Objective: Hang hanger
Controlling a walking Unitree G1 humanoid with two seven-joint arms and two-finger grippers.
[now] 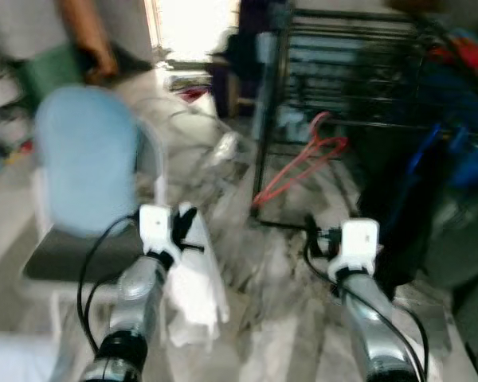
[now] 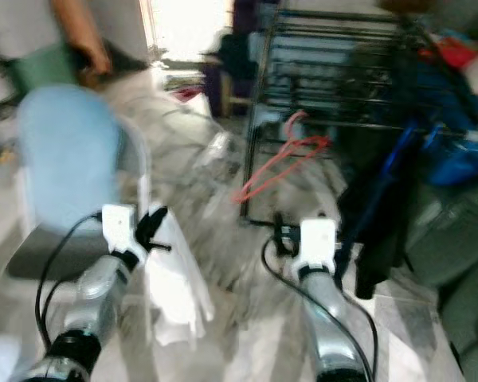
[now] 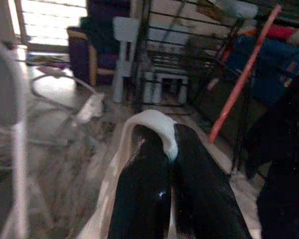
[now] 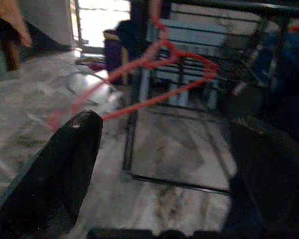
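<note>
Hanger [image 1: 303,163]: thin red wire, tilted, hooked on black rack [image 1: 342,72].
Left hand [image 3: 172,149]: clamped on white cloth [image 1: 195,290].
Right hand [image 4: 164,144]: spread wide, empty.

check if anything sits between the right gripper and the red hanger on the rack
Nothing visible does. The right gripper is open and aimed at the red hanger, which hangs on the black rack, with only bare floor and air between them. The left gripper is shut on a white cloth.
</note>
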